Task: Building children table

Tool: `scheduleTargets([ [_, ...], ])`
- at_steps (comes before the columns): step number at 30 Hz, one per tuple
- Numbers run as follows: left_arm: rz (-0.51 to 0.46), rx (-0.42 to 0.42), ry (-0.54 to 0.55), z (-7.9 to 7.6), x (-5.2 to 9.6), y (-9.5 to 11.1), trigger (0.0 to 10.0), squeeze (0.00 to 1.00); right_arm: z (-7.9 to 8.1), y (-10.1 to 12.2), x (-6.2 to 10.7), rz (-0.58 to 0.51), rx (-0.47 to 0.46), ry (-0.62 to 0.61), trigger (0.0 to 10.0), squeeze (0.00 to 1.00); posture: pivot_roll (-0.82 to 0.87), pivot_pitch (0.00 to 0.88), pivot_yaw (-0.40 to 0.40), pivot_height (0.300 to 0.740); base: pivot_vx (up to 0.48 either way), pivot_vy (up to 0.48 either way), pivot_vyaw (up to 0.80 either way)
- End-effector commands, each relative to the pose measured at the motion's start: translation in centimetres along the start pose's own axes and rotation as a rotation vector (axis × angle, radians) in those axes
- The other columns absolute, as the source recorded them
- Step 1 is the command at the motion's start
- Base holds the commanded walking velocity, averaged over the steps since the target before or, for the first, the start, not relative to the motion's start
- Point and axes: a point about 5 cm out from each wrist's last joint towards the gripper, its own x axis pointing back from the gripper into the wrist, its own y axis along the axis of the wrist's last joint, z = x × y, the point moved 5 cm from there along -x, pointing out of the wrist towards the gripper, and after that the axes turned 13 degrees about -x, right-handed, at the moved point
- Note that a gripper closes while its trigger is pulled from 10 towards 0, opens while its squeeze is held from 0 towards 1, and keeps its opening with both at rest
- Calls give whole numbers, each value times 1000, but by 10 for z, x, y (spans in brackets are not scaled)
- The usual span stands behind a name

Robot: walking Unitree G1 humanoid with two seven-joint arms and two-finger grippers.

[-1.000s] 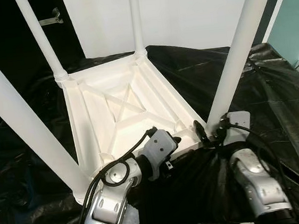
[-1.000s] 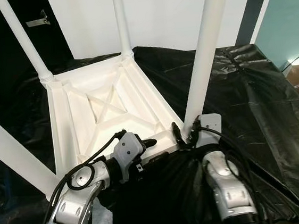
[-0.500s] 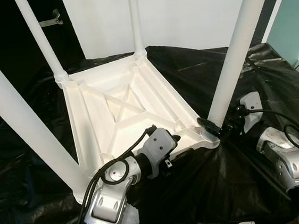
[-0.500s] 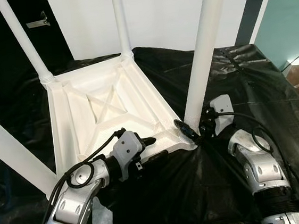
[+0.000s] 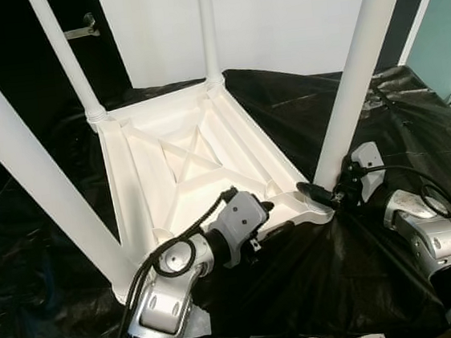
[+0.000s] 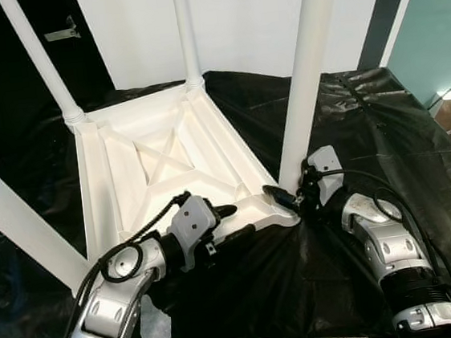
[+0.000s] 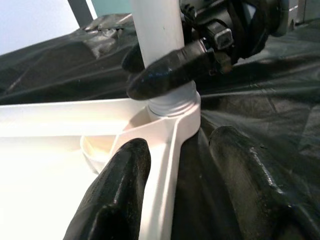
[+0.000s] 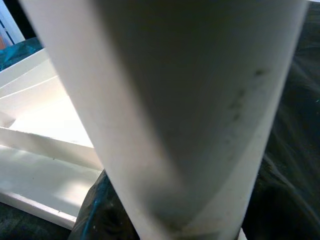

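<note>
An upturned white children's table (image 5: 186, 173) is lying top-down on a black plastic sheet (image 5: 416, 141) that is covering the counter, with its four legs pointing upward. The left end effector (image 6: 229, 221) is straddling the near rim of the tabletop; in the left wrist view its two black fingers (image 7: 117, 192) are standing apart on either side of the thin white edge, so it is bracing the rim rather than visibly pinching it. The right end effector (image 5: 321, 197) is working at the near right leg (image 5: 357, 74), just above the ribbed collar (image 7: 172, 102) where the leg is entering its corner socket; its fingers are closing around the leg's base, one of them wrapping across the front of the tube. The right wrist view is looking closely down that same white leg (image 8: 190, 115).

Compared with one second ago, the right arm has been swinging outward from a position in front of the corner to one beside the leg, and over the last half second it has been shifting only slightly near the collar. The table itself is resting where it was.

This regrasp probably indicates that the leg is being turned or seated into its socket, and that assembly is approaching completion, since all four legs are standing in place.
</note>
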Motion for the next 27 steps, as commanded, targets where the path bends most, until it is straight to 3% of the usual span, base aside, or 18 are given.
scheduleTargets([
  [1, 30, -1, 67, 4, 0, -4, 10000, 0, -7, -12, 4, 45, -5, -68, 4000, 0, -46, 0, -3, 740, 0, 0, 0],
  [2, 30, 1, 67, 4, 0, -4, 10000, 0, -11, -17, 5, 58, -13, -127, 10000, 0, -46, 0, -5, 740, 0, 0, 0],
  [9, 30, 3, 68, 3, 1, -4, 10000, 0, -13, -21, 5, 45, -13, -215, 10000, 0, -46, 0, -5, 740, 0, 0, 0],
  [13, 38, 10, 62, 0, 2, -7, 10000, 0, -17, -31, 9, 10, -89, -454, 10000, 0, -50, 0, -1, 740, 0, 0, 0],
  [16, 40, 12, 59, 0, 2, -7, 10000, 0, -9, -38, 12, -36, -138, -613, 10000, 0, -55, 0, -1, 740, 0, 0, 0],
  [17, 40, 12, 59, 0, 2, -7, 10000, 0, -9, -38, 12, -36, -138, -613, 10000, 0, -55, 0, -1, 740, 0, 0, 0],
  [20, 40, 8, 64, 1, 0, -7, 10000, 0, -6, -39, 16, -97, -175, -797, 10000, 0, -48, 0, -7, 740, 0, 0, 0],
  [24, 37, 10, 72, 3, 0, -6, 10000, 0, 5, -42, 12, -129, -244, -898, 10000, 0, -42, 0, -7, 740, 0, 0, 0],
  [27, 38, 9, 73, 3, 1, -6, 10000, 0, 11, -35, 7, -149, -243, -885, 10000, 0, -44, 0, -6, 740, 0, 0, 0],
])
